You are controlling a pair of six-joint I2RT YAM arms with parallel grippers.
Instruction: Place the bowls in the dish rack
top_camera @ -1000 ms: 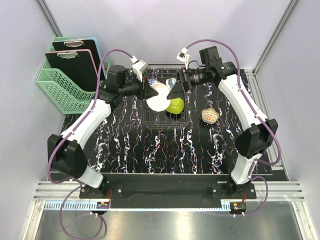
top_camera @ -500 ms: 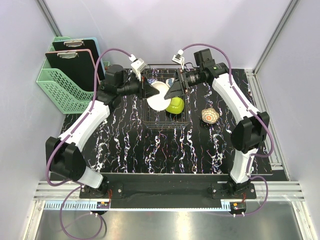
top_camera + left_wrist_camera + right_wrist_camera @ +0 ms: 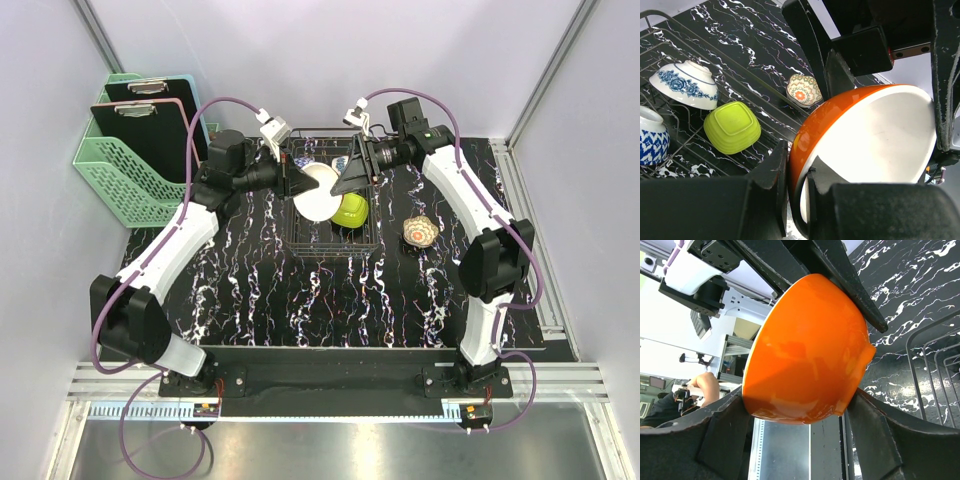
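Observation:
The orange bowl, white inside, hangs tilted over the dark wire dish rack at the back of the table. My left gripper is shut on its rim. My right gripper has its jaws spread wide with the orange bowl between them, one finger close along each side. In the rack lie the lime green bowl upside down and two white-and-blue bowls. A small cream bowl with a coloured pattern sits on the table to the right of the rack.
A mint green lattice basket holding clipboards stands at the back left. The table top is black marble-patterned. Both arms reach in over the rack from either side.
My right gripper has moved a little left and back, closer around the orange bowl. The left gripper has kept its hold and lifted the bowl slightly.

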